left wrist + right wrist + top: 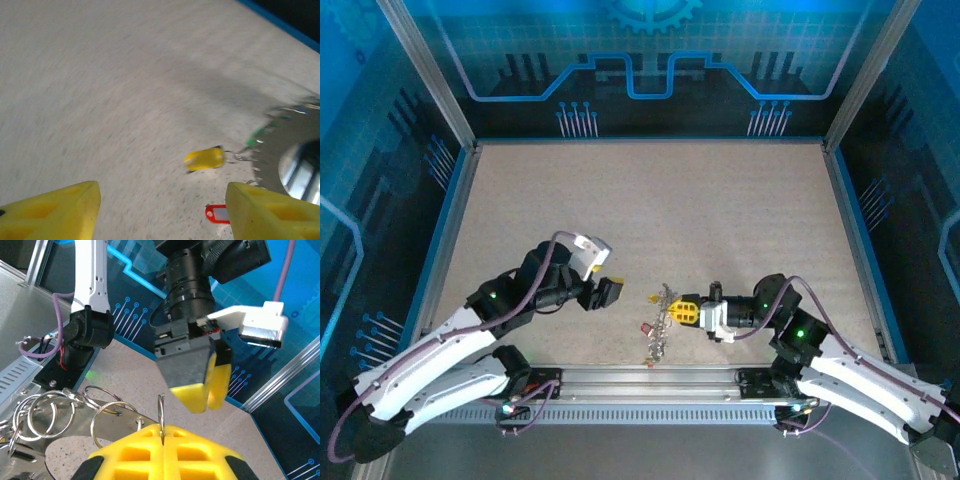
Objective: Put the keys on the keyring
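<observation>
Apparently jagged-edged grey keyring (275, 149), yellow-headed key (204, 159) beside.

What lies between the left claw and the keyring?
Between the left claw and the keyring, the left wrist view shows a yellow-headed key and, nearer the claw, a red-headed key above the table.

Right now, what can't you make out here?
Top external: keys too small to count.
Left wrist: motion blur; keyring cut by right edge; red key partly behind a finger of the left hand.
Right wrist: right hand hides where its pinched thin ring attaches.
</observation>
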Controlling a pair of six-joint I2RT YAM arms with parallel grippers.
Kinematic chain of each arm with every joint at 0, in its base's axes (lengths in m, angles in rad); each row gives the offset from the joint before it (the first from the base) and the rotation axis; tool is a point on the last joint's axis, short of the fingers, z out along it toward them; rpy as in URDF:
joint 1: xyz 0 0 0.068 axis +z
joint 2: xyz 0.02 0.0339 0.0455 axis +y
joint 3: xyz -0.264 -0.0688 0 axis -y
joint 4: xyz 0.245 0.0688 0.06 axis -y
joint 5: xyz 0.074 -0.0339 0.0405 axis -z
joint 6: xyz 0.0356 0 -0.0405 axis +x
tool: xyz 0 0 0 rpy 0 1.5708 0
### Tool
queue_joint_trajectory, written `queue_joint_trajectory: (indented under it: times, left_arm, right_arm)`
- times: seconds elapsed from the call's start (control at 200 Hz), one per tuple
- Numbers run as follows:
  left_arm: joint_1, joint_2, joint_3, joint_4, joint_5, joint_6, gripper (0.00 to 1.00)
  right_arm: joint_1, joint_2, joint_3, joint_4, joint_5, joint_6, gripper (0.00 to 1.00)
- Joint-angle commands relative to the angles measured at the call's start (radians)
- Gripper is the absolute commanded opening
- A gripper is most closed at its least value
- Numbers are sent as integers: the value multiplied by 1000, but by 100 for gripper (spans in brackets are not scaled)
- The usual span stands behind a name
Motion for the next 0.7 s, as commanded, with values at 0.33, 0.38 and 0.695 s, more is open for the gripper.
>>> queue_joint_trajectory:
  times: [0.33,0.38,0.695]
  left_arm:
    - [344,138,-1,-333,112,-670,60]
    - [360,174,1,-348,118,-712,59]
    - [407,423,83,-330,29,-792,40]
  right_arm:
    - [-18,92,64,-5,21,-55,0]
    - [-19,91,65,-11,43,-53,0]
    - [-18,48,70,-56,151,-53,0]
